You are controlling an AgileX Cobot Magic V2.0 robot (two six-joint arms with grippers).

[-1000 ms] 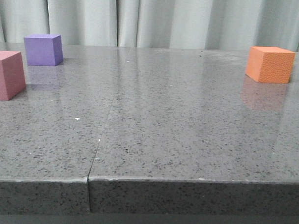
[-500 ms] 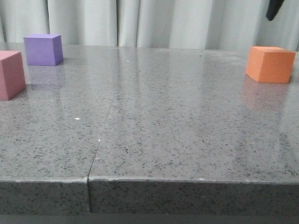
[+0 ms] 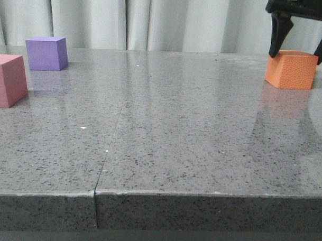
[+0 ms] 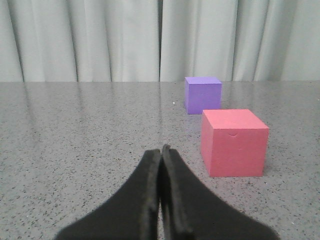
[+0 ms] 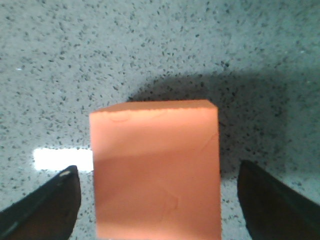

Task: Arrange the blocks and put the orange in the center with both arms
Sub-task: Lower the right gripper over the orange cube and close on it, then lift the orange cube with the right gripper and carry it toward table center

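Note:
The orange cube [image 3: 291, 69] sits on the grey table at the far right. My right gripper [image 3: 300, 50] hangs open just above it, one finger on each side. In the right wrist view the orange cube [image 5: 156, 170] lies between the two spread fingers, with a gap on either side. The purple cube [image 3: 46, 53] stands at the far left, and the pink cube [image 3: 8, 80] is nearer, at the left edge. In the left wrist view my left gripper [image 4: 161, 149] is shut on nothing, low over the table, with the pink cube [image 4: 233, 143] and purple cube [image 4: 202, 94] ahead of it to one side.
A speckled grey stone table [image 3: 166, 131] has a seam [image 3: 111, 145] running from front to back left of the middle. A pale curtain [image 3: 154, 20] hangs behind the far edge.
My right gripper has come down into the front view from the top right and now straddles the orange cube. The cubes have not moved.

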